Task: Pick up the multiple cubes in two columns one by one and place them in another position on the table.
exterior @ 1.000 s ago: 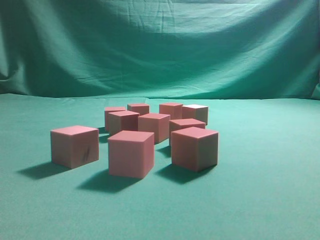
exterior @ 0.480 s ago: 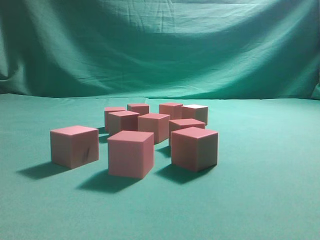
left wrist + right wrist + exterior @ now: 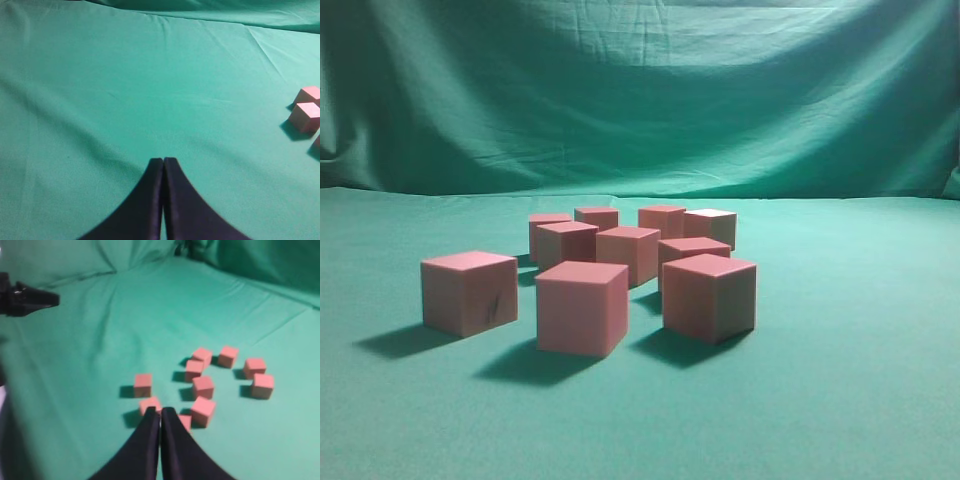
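Observation:
Several pinkish-red cubes stand in a loose cluster on the green table [image 3: 860,400]. The nearest are one with a small dark mark [image 3: 469,291], one in the middle [image 3: 581,307] and one on the right [image 3: 709,296]. No gripper shows in the exterior view. My left gripper [image 3: 163,161] is shut and empty above bare cloth, with three cubes [image 3: 306,116] at that view's right edge. My right gripper [image 3: 160,411] is shut and empty, high above the cluster [image 3: 203,387], its tips overlapping a cube [image 3: 149,404].
The green cloth rises as a backdrop [image 3: 640,90] behind the cubes. The other arm's dark shut gripper [image 3: 30,300] shows at the upper left of the right wrist view.

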Action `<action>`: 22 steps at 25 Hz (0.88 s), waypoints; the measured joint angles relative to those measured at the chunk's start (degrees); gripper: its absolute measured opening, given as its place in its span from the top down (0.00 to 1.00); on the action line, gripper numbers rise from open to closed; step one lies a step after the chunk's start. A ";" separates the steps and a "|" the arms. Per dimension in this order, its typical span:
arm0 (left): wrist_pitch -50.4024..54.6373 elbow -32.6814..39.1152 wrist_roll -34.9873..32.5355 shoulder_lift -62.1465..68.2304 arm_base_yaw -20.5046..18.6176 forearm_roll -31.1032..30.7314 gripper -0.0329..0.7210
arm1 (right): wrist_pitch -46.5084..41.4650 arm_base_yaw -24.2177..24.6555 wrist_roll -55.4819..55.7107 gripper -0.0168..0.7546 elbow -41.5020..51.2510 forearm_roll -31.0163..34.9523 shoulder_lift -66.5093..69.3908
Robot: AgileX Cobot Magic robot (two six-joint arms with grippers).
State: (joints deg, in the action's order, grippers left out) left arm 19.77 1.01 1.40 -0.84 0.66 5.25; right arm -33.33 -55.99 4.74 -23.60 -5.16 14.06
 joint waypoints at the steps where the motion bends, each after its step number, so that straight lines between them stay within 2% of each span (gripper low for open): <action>1: 0.00 0.00 0.00 0.00 0.00 0.00 0.96 | 2.71 1.28 0.00 0.98 2.07 -0.49 -0.72; 3: 0.00 0.00 0.00 0.00 0.00 0.00 0.96 | 7.54 4.83 0.11 0.98 6.54 -0.92 -2.63; 7: 0.00 0.00 0.00 0.00 0.00 0.00 0.96 | 11.13 13.46 0.19 0.98 13.15 -1.25 -8.61; 16: 0.00 0.00 0.00 0.00 0.00 0.00 0.96 | 12.47 35.10 0.45 0.98 22.79 -0.79 -14.73; 22: 0.00 0.00 0.00 0.00 0.00 0.00 0.96 | 12.70 45.01 0.45 0.98 25.03 -0.42 -14.73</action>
State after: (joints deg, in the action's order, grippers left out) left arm 19.77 1.01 1.40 -0.84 0.66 5.25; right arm -20.63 -10.98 5.20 1.44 -5.58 -0.66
